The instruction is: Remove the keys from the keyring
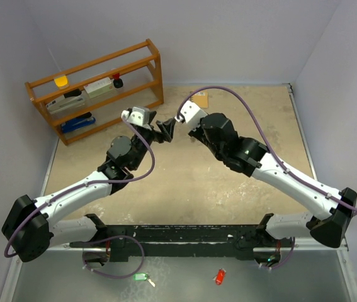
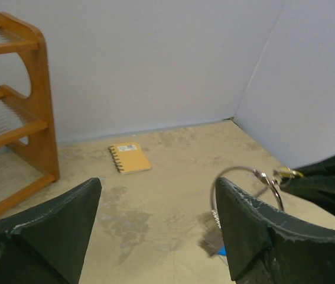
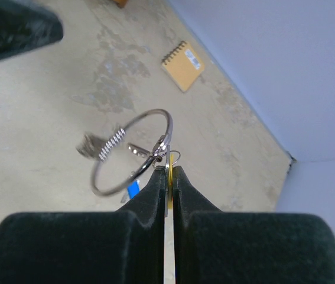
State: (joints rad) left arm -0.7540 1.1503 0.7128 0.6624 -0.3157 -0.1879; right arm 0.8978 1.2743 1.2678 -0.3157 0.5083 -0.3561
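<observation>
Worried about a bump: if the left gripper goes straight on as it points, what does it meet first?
Likely the keyring, hanging by the tip of one finger, though depth is unclear. Between the fingers only table shows, with the notebook farther on.

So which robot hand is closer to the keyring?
Right. The right gripper is pinched shut on a yellow key on the keyring, right at its fingertips. The left gripper is open, just beside the ring.

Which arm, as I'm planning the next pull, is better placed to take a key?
Probably left: the left gripper is open beside the keyring; the right gripper is shut on a yellow key, holding everything up.
</observation>
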